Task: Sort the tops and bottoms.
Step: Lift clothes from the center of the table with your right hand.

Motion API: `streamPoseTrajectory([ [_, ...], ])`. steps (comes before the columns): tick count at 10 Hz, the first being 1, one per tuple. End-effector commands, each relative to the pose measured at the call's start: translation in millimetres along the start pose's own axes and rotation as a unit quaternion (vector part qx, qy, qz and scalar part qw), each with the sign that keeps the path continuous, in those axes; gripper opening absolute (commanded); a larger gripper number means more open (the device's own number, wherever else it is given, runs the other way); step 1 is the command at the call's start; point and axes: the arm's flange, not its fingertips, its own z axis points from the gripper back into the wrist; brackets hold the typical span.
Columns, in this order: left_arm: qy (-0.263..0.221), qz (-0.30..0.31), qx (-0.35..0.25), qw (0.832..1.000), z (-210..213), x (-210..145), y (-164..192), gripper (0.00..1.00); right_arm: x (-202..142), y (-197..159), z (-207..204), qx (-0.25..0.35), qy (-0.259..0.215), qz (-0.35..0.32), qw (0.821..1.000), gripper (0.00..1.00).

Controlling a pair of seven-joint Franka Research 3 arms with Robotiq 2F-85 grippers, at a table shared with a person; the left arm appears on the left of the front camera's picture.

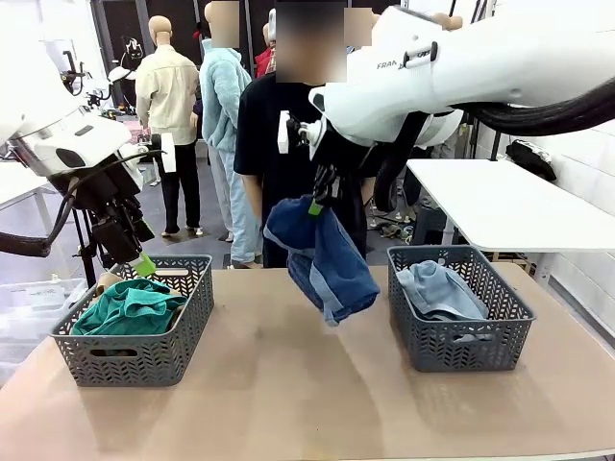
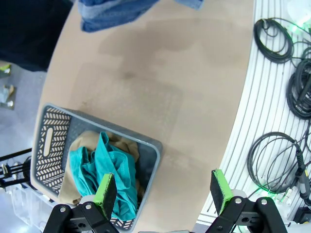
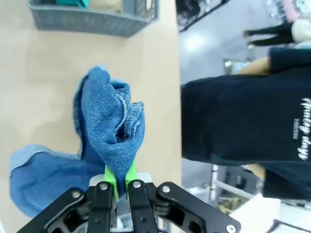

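Dark blue denim shorts (image 1: 325, 259) hang in the air above the middle of the table, pinched by my right gripper (image 1: 316, 205), which is shut on their upper edge. The same shorts (image 3: 109, 133) bunch between the green pads (image 3: 118, 175) in the right wrist view. A teal green top (image 1: 127, 309) lies over a tan top (image 2: 127, 146) inside the left grey basket (image 1: 135, 357). A pale grey-blue denim piece (image 1: 437, 290) rests in the right grey basket (image 1: 459, 338). My left gripper (image 1: 144, 265) hovers open just above the left basket's back rim, its fingers (image 2: 106, 193) spread wide over the teal top (image 2: 104, 171).
A person in a black printed T-shirt (image 1: 274, 154) stands at the far side of the table. The brown tabletop (image 1: 307, 394) lies bare between the two baskets. A white side table (image 1: 500, 197) stands at the back right. Cables (image 2: 279, 165) lie beside the table's near edge.
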Motion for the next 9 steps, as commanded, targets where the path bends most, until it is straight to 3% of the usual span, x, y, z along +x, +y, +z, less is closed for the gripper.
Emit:
streamPoseTrajectory([
  [1,0.002,-0.003,-0.003,1.0,1.4,-2.8,0.5,1.0,14.5,-3.7,21.4,-0.06,0.015,0.004,0.998,0.0],
  [5,0.002,-0.003,-0.003,1.0,1.4,-2.8,0.5,1.0,18.7,-16.6,46.5,-0.121,0.016,-0.025,0.992,0.0],
  [6,0.002,-0.003,-0.003,1.0,1.4,-2.8,0.5,1.0,18.7,-10.0,51.8,-0.088,0.015,-0.003,0.996,0.0],
  [9,0.002,-0.003,-0.003,1.0,1.4,-2.8,0.5,1.0,18.7,-10.0,51.8,-0.088,0.015,-0.003,0.996,0.0],
])
